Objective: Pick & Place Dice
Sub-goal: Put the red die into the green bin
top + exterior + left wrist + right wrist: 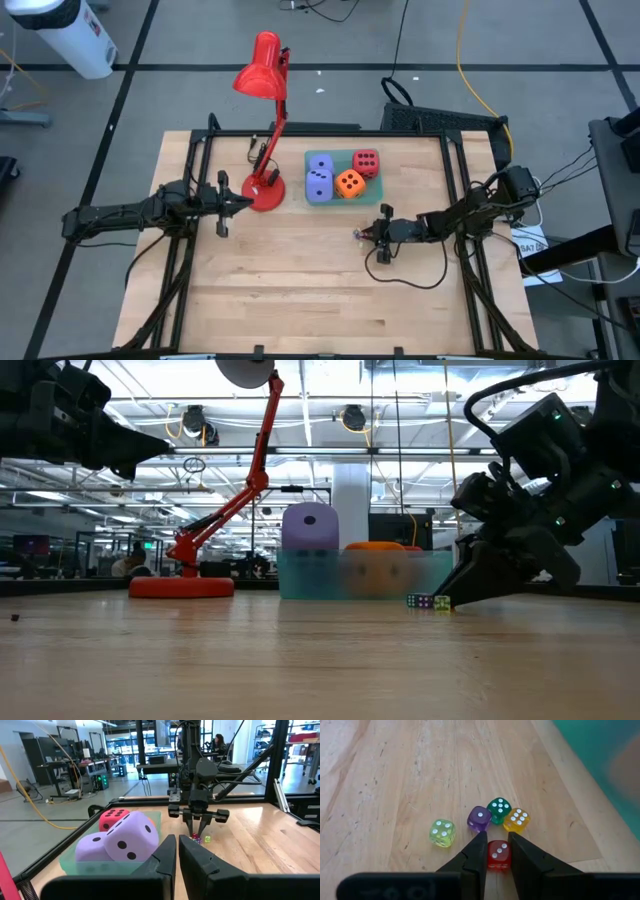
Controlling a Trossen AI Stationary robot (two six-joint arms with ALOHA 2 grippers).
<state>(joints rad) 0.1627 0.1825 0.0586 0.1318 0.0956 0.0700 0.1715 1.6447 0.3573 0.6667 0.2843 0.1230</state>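
Note:
Several small translucent dice lie on the wooden table before my right gripper (496,837): yellow-green (442,832), purple (479,818), green (498,810), amber (516,819) and red (498,854). My right gripper (372,233) slants down, its fingers on either side of the red one. Big soft dice sit in a green tray (338,203): two lavender (318,185), one orange (349,183), one red (366,163). My left gripper (222,205) waits shut and level at the table's left, beside the lamp's base. My right gripper pinches the small red die by two opposite side faces (490,855) between its two fingertips. The fingers (476,852) slant down at it from the table's right side. The die sits upright with its bottom face on the table, three pips up.
A red desk lamp (265,190) stands left of the tray, its head (262,70) leaning past the table's far edge. The other small dice lie close ahead of my right fingertips. Bare wood spreads over the near half of the table (300,300).

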